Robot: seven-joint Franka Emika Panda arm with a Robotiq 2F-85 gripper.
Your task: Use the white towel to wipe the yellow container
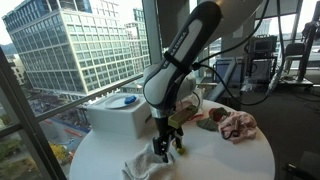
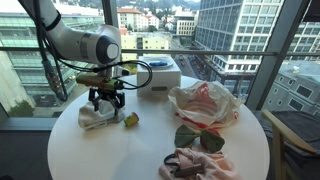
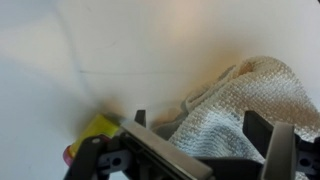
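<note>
Straddling white towel (image 3: 250, 95), fingers (image 3: 272, 148) seemingly apart, yellow container (image 3: 95, 133) beside.

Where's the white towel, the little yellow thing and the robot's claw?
white towel (image 2: 91, 120), in an exterior view, its crumpled middle.
yellow container (image 2: 131, 120), in an exterior view, its side.
gripper (image 2: 107, 106), in an exterior view, between its fingertips.

the white towel (image 2: 90, 120) lies crumpled in a heap; the small yellow container (image 2: 130, 120) sits just beside it.
</note>
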